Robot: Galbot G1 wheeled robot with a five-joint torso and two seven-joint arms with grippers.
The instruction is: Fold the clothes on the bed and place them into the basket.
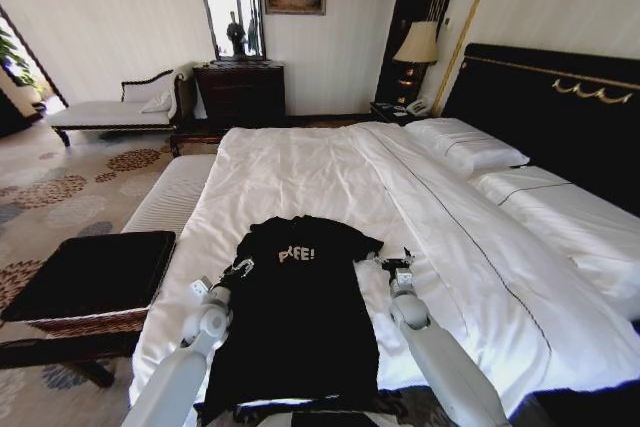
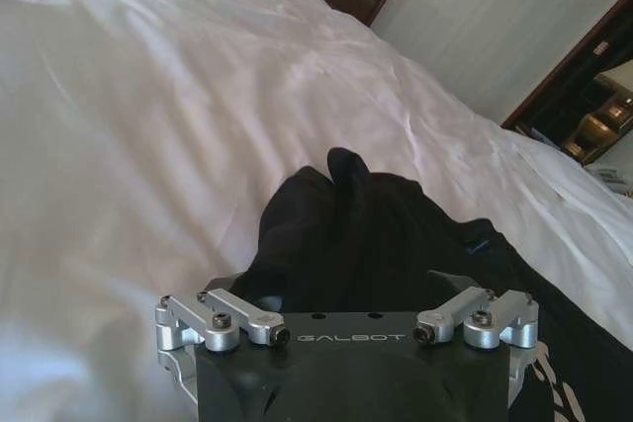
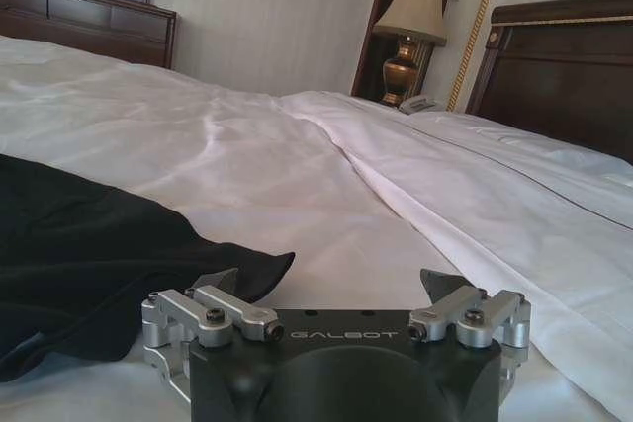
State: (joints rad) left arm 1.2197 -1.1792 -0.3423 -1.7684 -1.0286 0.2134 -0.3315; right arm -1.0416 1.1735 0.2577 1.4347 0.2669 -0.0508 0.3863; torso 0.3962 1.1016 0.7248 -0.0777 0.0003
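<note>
1. The black T-shirt [image 1: 296,322] lies flat on the bed [image 1: 330,172], near its foot.
2. My left jaws [image 1: 240,269] are at its left sleeve, apart.
3. My right jaws [image 1: 396,263] stand apart beside the right sleeve.
4. The basket [image 1: 90,282] stands left of the bed.

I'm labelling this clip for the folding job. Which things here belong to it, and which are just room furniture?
Job: black T-shirt, bed, basket, left gripper, right gripper.
Not job: striped bench, chaise, dresser, lamp.
</note>
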